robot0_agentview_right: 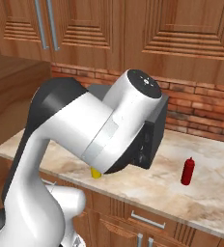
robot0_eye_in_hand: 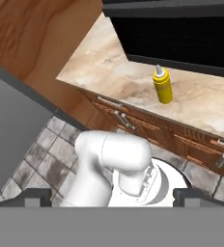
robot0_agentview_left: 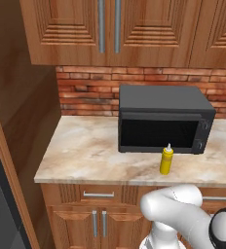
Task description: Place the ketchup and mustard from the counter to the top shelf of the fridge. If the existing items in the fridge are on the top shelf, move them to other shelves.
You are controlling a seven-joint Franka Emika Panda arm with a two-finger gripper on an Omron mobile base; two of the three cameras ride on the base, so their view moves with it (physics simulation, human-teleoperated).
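While the jaws gape wide and empty, the mustard (robot0_agentview_left: pixel 166 161) and ketchup (robot0_agentview_right: pixel 187 171) show no labels.

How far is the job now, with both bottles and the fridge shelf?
Nothing looks done yet. The mustard stands on the counter before the microwave, and the ketchup stands further right. The gripper is open and empty. Both bottles remain to carry to the fridge.

Glossy white arm (robot0_agentview_right: pixel 80 130), dark joints
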